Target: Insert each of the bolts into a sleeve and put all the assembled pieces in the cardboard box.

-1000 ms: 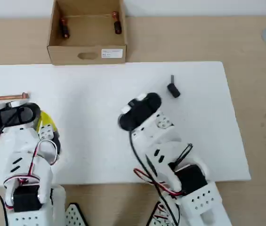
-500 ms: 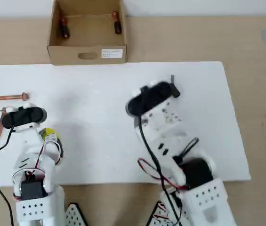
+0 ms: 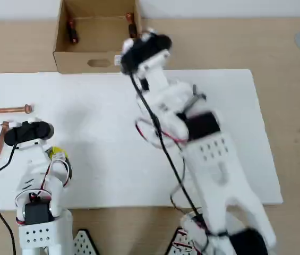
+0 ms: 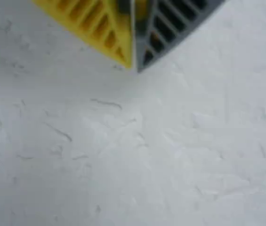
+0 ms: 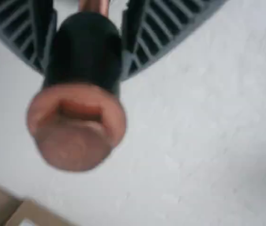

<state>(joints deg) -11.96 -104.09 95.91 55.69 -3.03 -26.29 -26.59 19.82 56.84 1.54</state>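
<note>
Gripping a black sleeve (image 5: 83, 42) with a copper bolt (image 5: 76, 134) seated in it, the right gripper (image 5: 85, 63) is clenched on that piece. Its arm (image 3: 192, 133) extends to the front right corner of the cardboard box (image 3: 97, 62), top of the high view. The left gripper (image 4: 133, 59) is clenched on nothing above the white mat (image 3: 102, 143). Two loose bolts (image 3: 13, 110) (image 3: 1, 139) lie at the mat's left edge.

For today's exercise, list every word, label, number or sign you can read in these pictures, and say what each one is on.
White label on the front wall of the cardboard box: printed lines, too small to read and partly hidden.
Sleeved bolt held in the right gripper: no marking to read.
Nothing else here bears readable text.
</note>
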